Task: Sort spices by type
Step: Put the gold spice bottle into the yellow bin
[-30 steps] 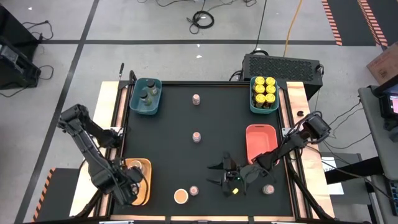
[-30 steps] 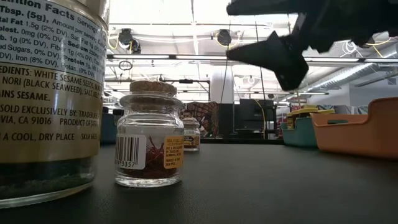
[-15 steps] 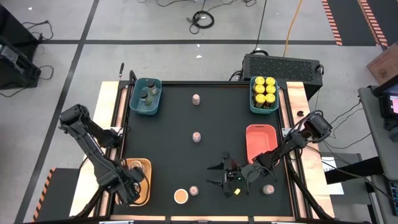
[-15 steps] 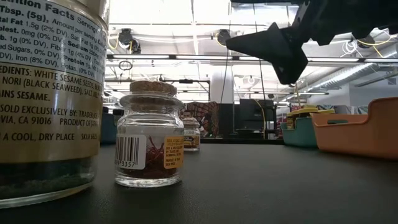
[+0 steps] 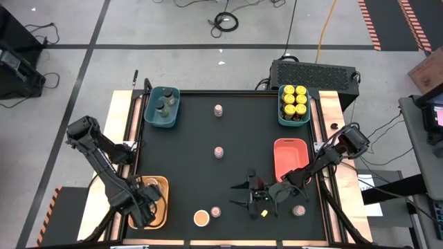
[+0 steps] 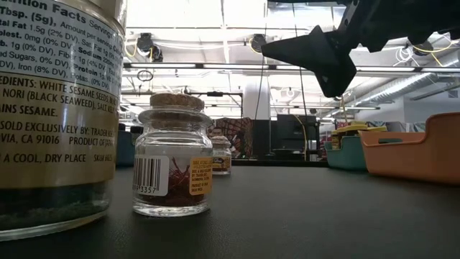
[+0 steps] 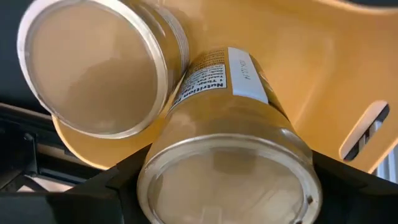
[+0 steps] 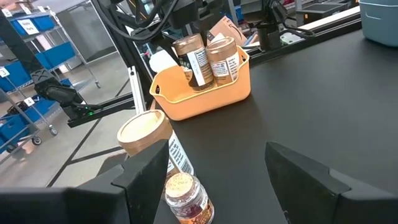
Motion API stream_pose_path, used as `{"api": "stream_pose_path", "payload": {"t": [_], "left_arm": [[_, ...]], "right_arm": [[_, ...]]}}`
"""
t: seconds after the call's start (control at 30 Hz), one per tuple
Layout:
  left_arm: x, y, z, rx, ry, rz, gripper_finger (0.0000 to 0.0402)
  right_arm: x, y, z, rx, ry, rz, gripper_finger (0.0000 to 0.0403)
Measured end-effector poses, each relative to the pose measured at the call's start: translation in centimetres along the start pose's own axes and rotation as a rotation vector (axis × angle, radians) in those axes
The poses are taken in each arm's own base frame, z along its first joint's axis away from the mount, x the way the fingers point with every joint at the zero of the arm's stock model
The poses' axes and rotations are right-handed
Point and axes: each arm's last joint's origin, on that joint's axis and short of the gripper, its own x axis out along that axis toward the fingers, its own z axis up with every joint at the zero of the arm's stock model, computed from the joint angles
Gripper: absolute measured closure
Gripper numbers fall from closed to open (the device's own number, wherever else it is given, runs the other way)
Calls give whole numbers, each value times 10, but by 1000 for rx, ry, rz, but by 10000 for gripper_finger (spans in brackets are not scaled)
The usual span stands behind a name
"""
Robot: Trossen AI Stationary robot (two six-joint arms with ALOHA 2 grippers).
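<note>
Left wrist view alone shows the left tool [image 7: 224, 180] clamped round a tan-lidded jar [image 7: 227, 149] inside the yellow tray [image 7: 323, 68]. High view shows the right tool [image 5: 248, 195] spread wide, empty, above the counter [image 5: 235, 131] near a cork-topped jar [image 5: 216, 211].

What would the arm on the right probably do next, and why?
Probably drop toward the small cork-lidded jar just ahead of it. The right gripper hangs open and empty above the mat, and that jar stands loose beside the tan-lidded jar, outside any tray.

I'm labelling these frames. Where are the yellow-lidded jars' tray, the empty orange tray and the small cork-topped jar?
yellow-lidded jars' tray [image 5: 281, 117]: high view, its left rim.
empty orange tray [image 5: 289, 156]: high view, its bare floor.
small cork-topped jar [image 6: 172, 167]: low view, its glass body.
</note>
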Motion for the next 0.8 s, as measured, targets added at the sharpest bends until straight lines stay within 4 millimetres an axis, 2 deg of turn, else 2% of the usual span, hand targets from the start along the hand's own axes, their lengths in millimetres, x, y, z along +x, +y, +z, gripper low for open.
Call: {"api": "stream_pose_path", "payload": {"t": [0.8], "left_arm": [[0,-2,0,-52,2,-24,100]], "right_arm": [[0,0,0,0,0,0,142]]}}
